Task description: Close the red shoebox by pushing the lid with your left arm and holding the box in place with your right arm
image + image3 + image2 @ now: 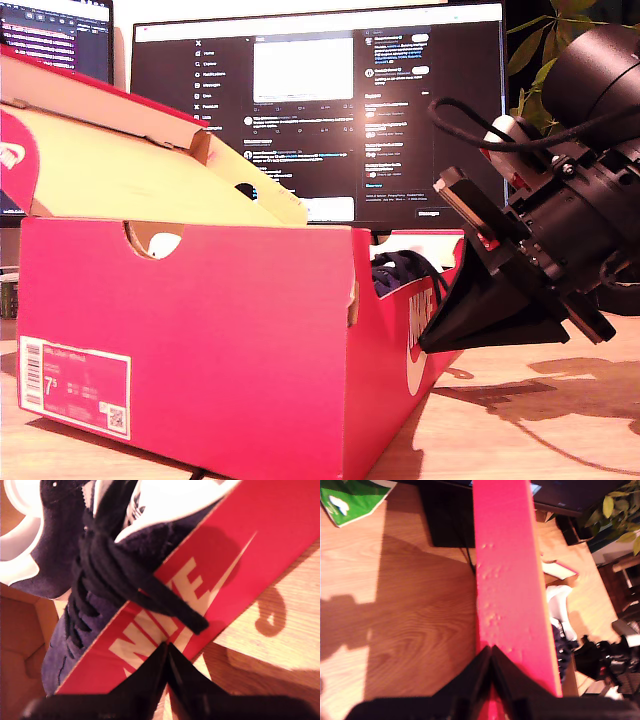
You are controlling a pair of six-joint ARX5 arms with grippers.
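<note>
First gripper pinched shut, tips touching the raised red lid, long axis running straight ahead. Second gripper shut, empty, against the shoebox logo wall.

Second gripper at the exterior view's right, jaws closed to a point, tip touching the red box side wall, arm angled down from the upper right. First gripper likewise pinched together, tip touching the red lid.
</note>
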